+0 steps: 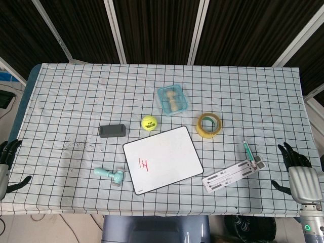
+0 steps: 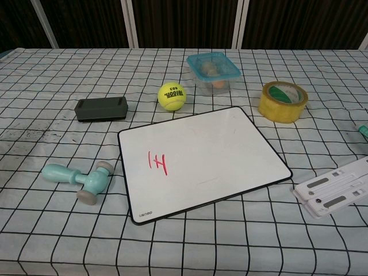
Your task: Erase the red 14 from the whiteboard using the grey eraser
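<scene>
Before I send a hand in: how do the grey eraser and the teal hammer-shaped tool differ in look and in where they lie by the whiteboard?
The grey eraser is a dark, flat block; the teal tool has a rounded handle and a crosswise head with pale ends. The eraser lies beyond the whiteboard's far-left corner, near the tennis ball; the tool lies nearer the robot, beside the board's left edge, close to the red 14. Both rest on the checked cloth, untouched.

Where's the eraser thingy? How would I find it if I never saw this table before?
Find the whiteboard in the middle of the checkered table. Just beyond its far-left corner, left of the yellow tennis ball, lies the grey eraser. It's the only dark, flat, rectangular block there.
</scene>
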